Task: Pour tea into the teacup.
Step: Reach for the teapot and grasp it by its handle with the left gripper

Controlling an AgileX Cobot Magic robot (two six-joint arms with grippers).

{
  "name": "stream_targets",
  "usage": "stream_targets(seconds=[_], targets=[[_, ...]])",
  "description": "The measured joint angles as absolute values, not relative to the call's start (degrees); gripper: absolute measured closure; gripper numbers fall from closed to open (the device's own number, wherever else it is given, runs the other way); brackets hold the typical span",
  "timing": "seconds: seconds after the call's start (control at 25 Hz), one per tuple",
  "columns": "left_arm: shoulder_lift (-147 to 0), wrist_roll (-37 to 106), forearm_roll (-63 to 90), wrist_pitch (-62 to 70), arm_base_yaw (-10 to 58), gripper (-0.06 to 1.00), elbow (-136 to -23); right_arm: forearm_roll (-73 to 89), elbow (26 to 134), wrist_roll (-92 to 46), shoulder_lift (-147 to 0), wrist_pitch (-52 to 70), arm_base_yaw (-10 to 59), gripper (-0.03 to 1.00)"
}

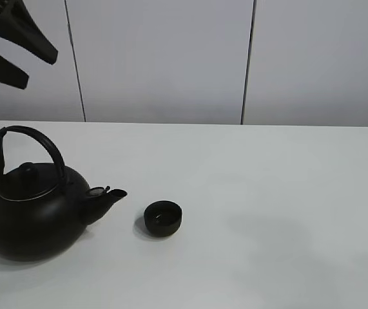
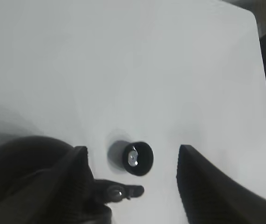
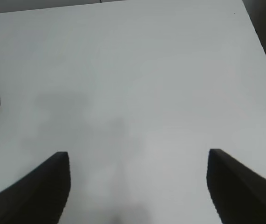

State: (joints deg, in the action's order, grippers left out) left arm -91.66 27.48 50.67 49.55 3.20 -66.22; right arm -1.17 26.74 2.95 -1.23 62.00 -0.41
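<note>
a white table (image 1: pixel 267 193) ran up to a pale panelled wall (image 1: pixel 164 58) split by thin dark seams. on the left side of the exterior high view stood a big round black kettle (image 1: pixel 32 215), upright on the table, its arched handle (image 1: pixel 35 138) raised over the lid and its short spout (image 1: pixel 108 195) turned towards the teacup (image 1: pixel 163 218). the small, low, matte-black cup sat upright on the table near the spout tip but apart from it, with bare white surface between them. in the left wrist view a small bright glint showed inside the cup; whether that was liquid could not be told.

the left gripper (image 2: pixel 133 148) hung high above the kettle and cup, touching neither, jaws spread wide and holding nothing; from its wrist camera the cup lay between the two fingers, far below. the right gripper (image 3: pixel 138 153) was likewise spread wide and empty over bare table, well to the side of the cup, which showed only at the edge of its wrist view.
</note>
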Motion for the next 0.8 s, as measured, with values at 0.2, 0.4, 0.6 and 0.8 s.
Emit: stream_targets(seconds=[0.2,0.4,0.6,0.8], targets=[[-85.8,35.2,50.1,43.7,2.2,0.53,-68.4,-1.2,26.7,2.9,-1.2,62.0,-0.4,0.41],[-75.2,40.5,47.5,40.8,2.1,0.58,-68.8,-1.2,26.7,2.9,-1.2,62.0,-0.4,0.41],[-65.8,40.9,39.2,40.7,2.1,0.61,-68.3,-1.2,26.7,2.9,-1.2,62.0,-0.4,0.41],[-55.3,36.7,32.2,38.2,2.1,0.61,-61.3,-1.2,26.7,2.9,-1.2,62.0,-0.4,0.41]])
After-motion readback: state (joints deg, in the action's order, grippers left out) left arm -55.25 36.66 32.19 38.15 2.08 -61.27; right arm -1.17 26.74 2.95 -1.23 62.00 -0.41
